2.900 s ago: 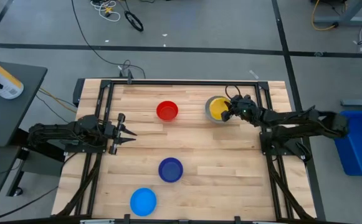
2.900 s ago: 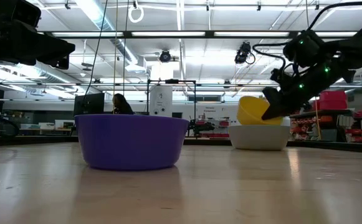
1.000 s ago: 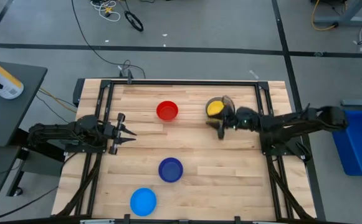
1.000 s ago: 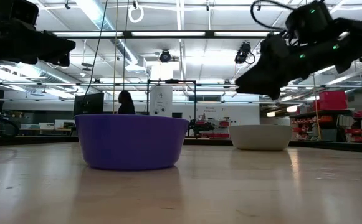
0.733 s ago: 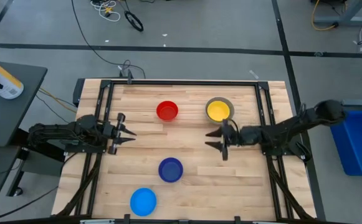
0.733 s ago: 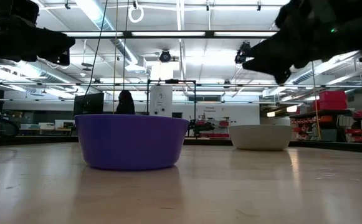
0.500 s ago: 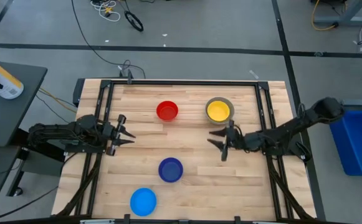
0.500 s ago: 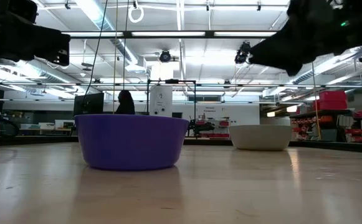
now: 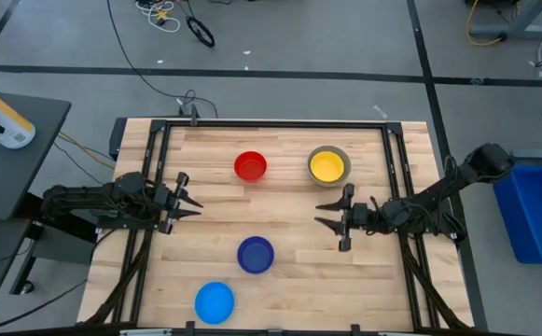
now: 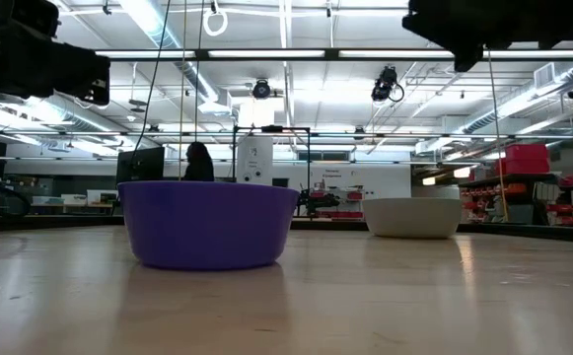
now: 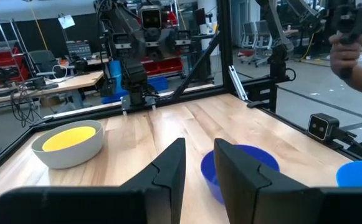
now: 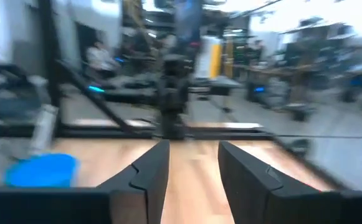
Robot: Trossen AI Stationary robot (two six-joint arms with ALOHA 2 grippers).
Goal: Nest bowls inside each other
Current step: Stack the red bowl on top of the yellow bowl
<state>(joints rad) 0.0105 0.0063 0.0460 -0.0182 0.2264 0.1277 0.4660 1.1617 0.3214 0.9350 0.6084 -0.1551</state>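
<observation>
Wooden surface point(image 9: 289, 271) carries five bowls, one yellow bowl point(image 9: 327, 166) inside one grey bowl point(image 9: 313, 155), while left gripper point(image 9: 187, 202) and right gripper point(image 9: 329, 217) stand open, empty.

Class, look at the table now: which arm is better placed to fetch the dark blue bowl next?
Probably the right: the right gripper, jaws open and empty, hovers nearer the dark blue bowl than the left gripper at the table's left edge.

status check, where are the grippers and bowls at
Right gripper open, empty, mid-table. Left gripper open, waiting at left. Yellow bowl nested in grey bowl; red bowl, dark blue bowl, light blue bowl loose.
</observation>
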